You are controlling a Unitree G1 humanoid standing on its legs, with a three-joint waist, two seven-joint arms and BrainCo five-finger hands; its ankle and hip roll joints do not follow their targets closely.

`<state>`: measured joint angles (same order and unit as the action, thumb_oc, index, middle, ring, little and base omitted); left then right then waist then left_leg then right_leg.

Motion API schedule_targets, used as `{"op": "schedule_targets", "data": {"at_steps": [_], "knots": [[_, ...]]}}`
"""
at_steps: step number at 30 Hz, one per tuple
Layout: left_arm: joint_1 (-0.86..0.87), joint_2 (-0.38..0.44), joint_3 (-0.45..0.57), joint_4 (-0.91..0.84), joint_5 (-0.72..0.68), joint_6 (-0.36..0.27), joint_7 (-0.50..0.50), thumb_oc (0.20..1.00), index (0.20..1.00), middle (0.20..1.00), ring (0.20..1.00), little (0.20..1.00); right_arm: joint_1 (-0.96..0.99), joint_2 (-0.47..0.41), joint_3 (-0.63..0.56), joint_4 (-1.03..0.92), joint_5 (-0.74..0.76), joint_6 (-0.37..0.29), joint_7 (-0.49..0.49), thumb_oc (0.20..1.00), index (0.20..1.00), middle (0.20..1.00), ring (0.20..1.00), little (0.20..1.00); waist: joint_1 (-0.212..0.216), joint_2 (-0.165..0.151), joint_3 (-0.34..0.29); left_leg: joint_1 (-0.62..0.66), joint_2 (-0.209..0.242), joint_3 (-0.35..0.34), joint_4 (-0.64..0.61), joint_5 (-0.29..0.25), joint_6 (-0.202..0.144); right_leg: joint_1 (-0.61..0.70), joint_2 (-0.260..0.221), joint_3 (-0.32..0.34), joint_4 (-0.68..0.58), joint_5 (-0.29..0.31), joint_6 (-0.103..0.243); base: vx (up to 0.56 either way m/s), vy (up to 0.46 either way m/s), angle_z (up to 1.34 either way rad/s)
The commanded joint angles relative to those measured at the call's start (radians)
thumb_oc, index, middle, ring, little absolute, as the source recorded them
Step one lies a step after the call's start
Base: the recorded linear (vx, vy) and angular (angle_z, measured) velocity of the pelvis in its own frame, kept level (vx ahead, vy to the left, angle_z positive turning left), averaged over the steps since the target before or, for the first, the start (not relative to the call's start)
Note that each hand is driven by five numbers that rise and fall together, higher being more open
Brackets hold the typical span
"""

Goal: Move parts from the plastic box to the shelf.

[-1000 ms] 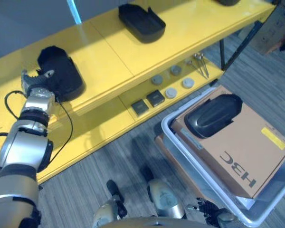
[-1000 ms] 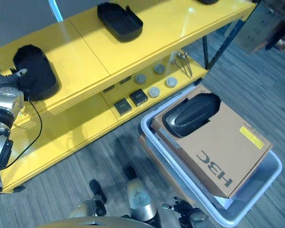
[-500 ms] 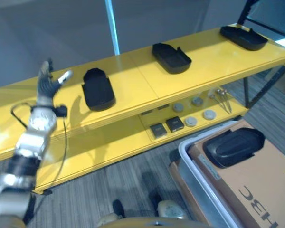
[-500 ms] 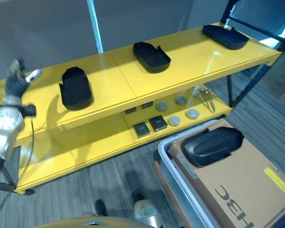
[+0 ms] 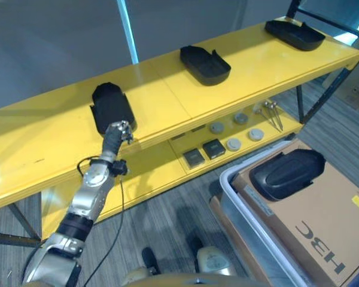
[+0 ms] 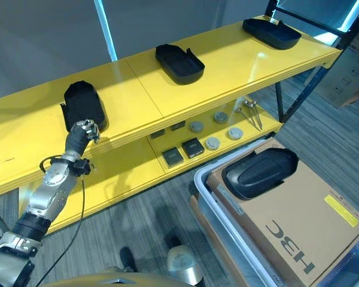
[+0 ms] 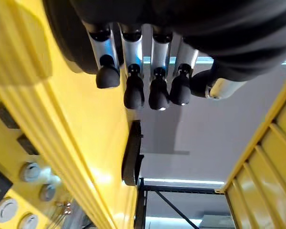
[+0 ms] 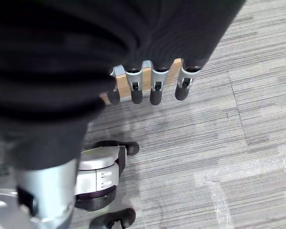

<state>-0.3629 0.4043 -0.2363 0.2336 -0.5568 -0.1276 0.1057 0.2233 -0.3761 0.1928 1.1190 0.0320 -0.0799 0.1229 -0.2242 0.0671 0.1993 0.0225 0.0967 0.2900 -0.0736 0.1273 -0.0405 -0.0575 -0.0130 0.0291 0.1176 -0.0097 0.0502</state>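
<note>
1. Yellow shelf (image 5: 167, 89), upper board: three black moulded parts, at 9 o'clock (image 5: 110, 107), mid-board (image 5: 204, 63) and 2 o'clock (image 5: 293, 34). Lower board: small round and square pieces (image 5: 227, 134).
2. Plastic box (image 6: 227, 200), at 4 o'clock, carries a cardboard carton (image 6: 293, 221); one more black part (image 6: 260, 172) lies on the carton, not yet moved.
3. Left hand (image 5: 116, 133): at the shelf's front edge, just below the 9 o'clock part, fingers curled closed, holding nothing. Whether it touches the part cannot be told.
4. Right hand (image 8: 148, 86): hangs low over the grey floor, fingers loose, empty.
5. Risk, as judged: the left hand sits very near the placed part's front end; a careless lift or swing could nudge that part along the board or off the lip.
6. Risk, as judged: the remaining part rests on a sloping carton; a clumsy grasp may slide it off.
7. View differences: eye views give the full layout; left wrist view shows fingers (image 7: 133, 93) curled beside the shelf edge; right wrist view alone confirms the right hand's emptiness.
</note>
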Motion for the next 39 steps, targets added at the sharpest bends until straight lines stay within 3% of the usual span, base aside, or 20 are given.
{"op": "schedule_targets", "data": {"at_steps": [1, 12, 28, 35, 36, 37, 38, 39], "knots": [[-0.071, 0.021, 0.055, 0.086, -0.011, -0.083, 0.052, 0.2, 0.2, 0.2, 0.2, 0.2, 0.019, -0.021, 0.046, 0.01, -0.016, 0.005, 0.005, 1.0, 1.0, 1.0, 1.0, 1.0, -0.013, -0.051, 0.0, 0.043, 0.062, -0.013, 0.09, -0.103, -0.033, 0.053, -0.061, 0.012, -0.112, 0.06, 0.078, 0.02, -0.013, -0.19], [-0.212, 0.031, 0.103, 0.428, -0.012, -0.11, 0.111, 0.2, 0.2, 0.2, 0.2, 0.2, 0.009, -0.044, 0.077, 0.001, -0.023, 0.016, 0.022, 1.0, 1.0, 1.0, 1.0, 1.0, -0.049, -0.052, 0.005, 0.043, 0.072, 0.009, 0.101, -0.104, -0.038, 0.042, -0.068, 0.015, -0.096, 0.054, 0.08, 0.01, -0.005, -0.05], [-0.363, 0.093, 0.099, 0.633, -0.06, -0.046, 0.122, 0.2, 0.2, 0.2, 0.2, 0.2, -0.023, -0.063, 0.118, 0.03, -0.031, 0.001, 0.038, 1.0, 1.0, 1.0, 1.0, 1.0, -0.091, -0.061, 0.024, 0.038, 0.073, 0.02, 0.1, -0.106, -0.04, 0.026, -0.068, 0.031, -0.084, 0.046, 0.08, 0.01, 0.002, -0.05], [-0.393, 0.102, 0.095, 0.666, -0.059, -0.069, 0.093, 0.2, 0.2, 0.2, 0.2, 0.2, -0.023, -0.064, 0.128, 0.019, -0.032, 0.006, 0.036, 1.0, 1.0, 1.0, 1.0, 1.0, -0.098, -0.068, 0.025, 0.034, 0.074, 0.019, 0.107, -0.111, -0.039, 0.021, -0.064, 0.041, -0.082, 0.045, 0.077, 0.0, 0.0, 0.0], [-0.387, 0.1, 0.094, 0.651, -0.067, -0.085, 0.071, 0.335, 0.335, 0.335, 0.335, 0.335, -0.021, -0.063, 0.126, 0.019, -0.038, 0.003, 0.038, 1.0, 1.0, 1.0, 1.0, 1.0, -0.095, -0.068, 0.025, 0.03, 0.074, 0.016, 0.117, -0.115, -0.039, 0.021, -0.064, 0.042, -0.081, 0.044, 0.076, 0.0, 0.0, 0.0], [-0.379, 0.097, 0.093, 0.635, -0.071, -0.096, 0.064, 0.871, 0.871, 0.871, 0.871, 0.871, -0.019, -0.062, 0.123, 0.018, -0.04, 0.001, 0.038, 1.0, 1.0, 1.0, 1.0, 1.0, -0.092, -0.068, 0.025, 0.03, 0.074, 0.013, 0.122, -0.118, -0.039, 0.023, -0.063, 0.043, -0.082, 0.044, 0.075, 0.0, 0.0, 0.0], [-0.358, 0.089, 0.093, 0.601, -0.081, -0.118, 0.048, 1.0, 1.0, 1.0, 1.0, 1.0, -0.014, -0.059, 0.118, 0.016, -0.047, 0.0, 0.037, 1.0, 1.0, 1.0, 1.0, 1.0, -0.085, -0.067, 0.022, 0.031, 0.072, 0.006, 0.132, -0.125, -0.037, 0.028, -0.062, 0.046, -0.084, 0.044, 0.073, 0.0, 0.0, 0.0], [-0.343, 0.084, 0.094, 0.575, -0.087, -0.129, 0.036, 1.0, 1.0, 1.0, 1.0, 1.0, -0.011, -0.057, 0.114, 0.015, -0.048, -0.001, 0.036, 1.0, 1.0, 1.0, 1.0, 1.0, -0.079, -0.066, 0.019, 0.031, 0.071, -0.001, 0.14, -0.13, -0.036, 0.032, -0.062, 0.047, -0.085, 0.043, 0.071, 0.0, 0.0, 0.0]]}}
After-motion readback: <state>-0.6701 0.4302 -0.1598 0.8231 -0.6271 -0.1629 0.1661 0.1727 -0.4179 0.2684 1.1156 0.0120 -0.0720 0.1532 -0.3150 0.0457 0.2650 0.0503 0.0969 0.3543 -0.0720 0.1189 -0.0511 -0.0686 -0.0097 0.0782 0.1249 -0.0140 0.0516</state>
